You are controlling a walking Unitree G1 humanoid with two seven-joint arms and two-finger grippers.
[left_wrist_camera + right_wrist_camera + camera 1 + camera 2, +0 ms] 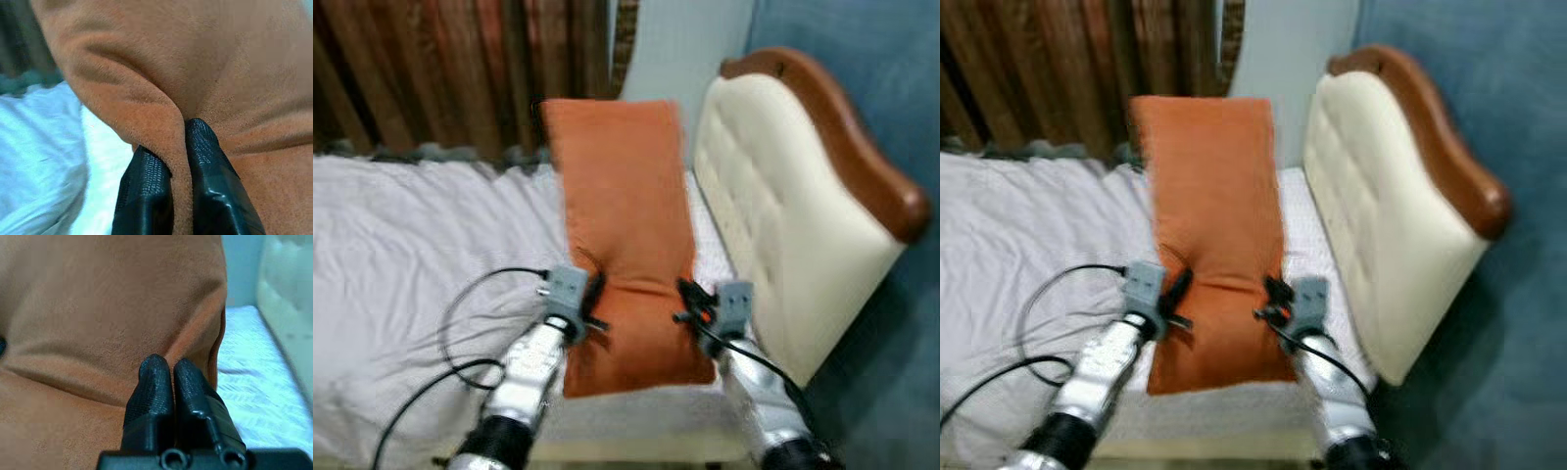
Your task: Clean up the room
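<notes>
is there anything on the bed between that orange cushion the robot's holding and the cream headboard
Nothing visible. The long orange fabric cushion, pinched by the left gripper and right gripper, has only bare white bedsheet between it and the cream tufted headboard.

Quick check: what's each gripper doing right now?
Left gripper: shut on a fold of the orange pillow.
Right gripper: shut, pinching the orange pillow's other edge.

Two silver arms, grey wrist blocks, looping black cables, textured black claw fingers (pixel 146 191).
</notes>
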